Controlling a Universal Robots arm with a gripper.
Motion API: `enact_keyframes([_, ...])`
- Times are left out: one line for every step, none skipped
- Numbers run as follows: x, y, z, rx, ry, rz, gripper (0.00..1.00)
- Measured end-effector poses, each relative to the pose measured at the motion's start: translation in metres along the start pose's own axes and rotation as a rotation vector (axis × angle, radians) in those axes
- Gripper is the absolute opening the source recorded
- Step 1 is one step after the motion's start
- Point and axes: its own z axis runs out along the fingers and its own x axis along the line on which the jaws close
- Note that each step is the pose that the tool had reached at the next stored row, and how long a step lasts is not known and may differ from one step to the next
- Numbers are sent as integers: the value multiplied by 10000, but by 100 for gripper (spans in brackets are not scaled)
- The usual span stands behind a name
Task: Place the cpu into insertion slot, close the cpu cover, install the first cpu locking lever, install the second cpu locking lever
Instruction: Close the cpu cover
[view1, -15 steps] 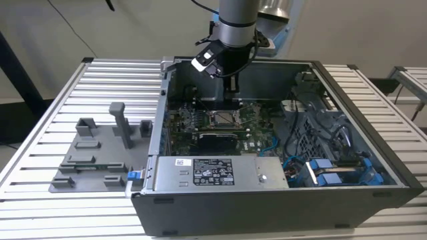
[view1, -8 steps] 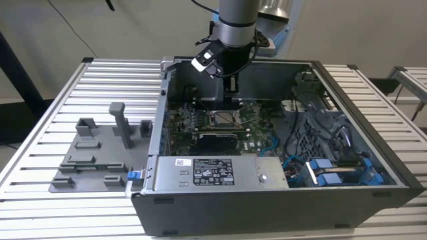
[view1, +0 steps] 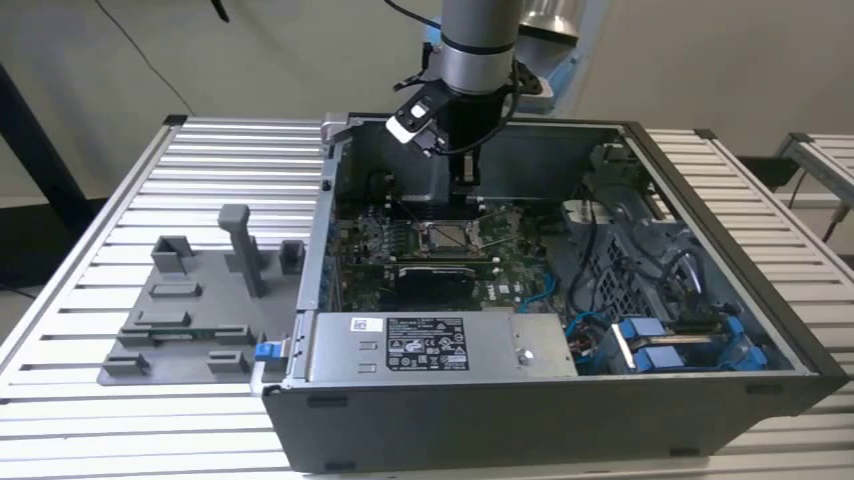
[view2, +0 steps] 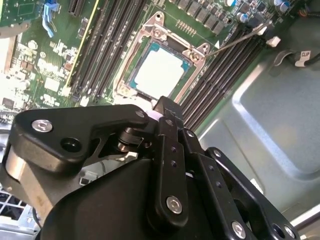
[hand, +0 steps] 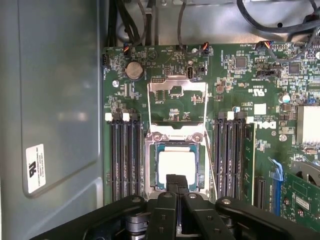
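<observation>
The cpu (hand: 176, 162) lies seated in the insertion slot (hand: 201, 167). The cpu cover (hand: 160, 86) is open, and the gripper (hand: 176, 179) hovers above, clenched and empty.

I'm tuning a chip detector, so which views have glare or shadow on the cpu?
In the second wrist view, glare washes the cpu face to near white. In the first wrist view the cpu is also pale and bright, and the dark tool covers one edge. In the exterior view, the insertion slot lies dim inside the case.
</observation>
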Motion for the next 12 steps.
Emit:
enact_keyframes([0,20,1,1,0,0,11])
enact_keyframes([1,43,1,2,0,-1,11])
enact_keyframes([1,66,2,3,0,-1,11])
enact_keyframes([2,91,3,5,0,0,11])
enact_keyframes([3,118,4,7,0,1,11])
enact_keyframes([3,146,4,9,0,1,11])
enact_keyframes([4,177,5,12,0,0,11])
enact_keyframes([5,208,6,15,0,2,11])
enact_keyframes([5,242,7,18,0,1,11])
enact_keyframes([6,276,8,22,1,1,11])
enact_keyframes([7,312,9,27,0,3,11])
enact_keyframes([8,347,10,32,0,2,11])
